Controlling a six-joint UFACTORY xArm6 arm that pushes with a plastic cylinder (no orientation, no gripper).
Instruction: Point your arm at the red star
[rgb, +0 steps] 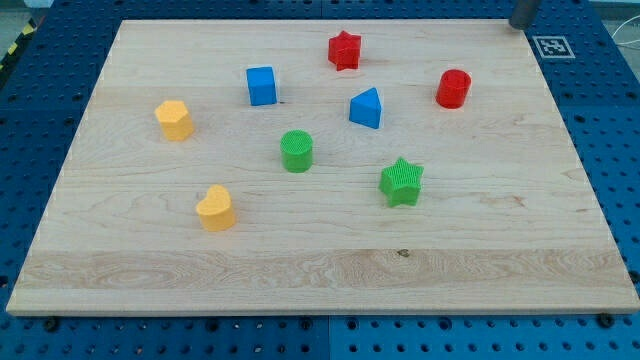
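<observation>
The red star (344, 50) lies near the view's top, a little right of centre, on the wooden board (320, 270). My tip (520, 25) shows as a dark rod end at the view's top right corner, just off the board's top edge. It is far to the right of the red star and touches no block. A red cylinder (453, 88) stands between the star and the tip, lower down.
A blue cube (261, 85) and a blue triangular block (366, 108) lie below the star. A green cylinder (296, 151), a green star (402, 182), a yellow hexagonal block (174, 119) and a yellow heart (215, 208) lie lower. A marker tag (553, 45) sits top right.
</observation>
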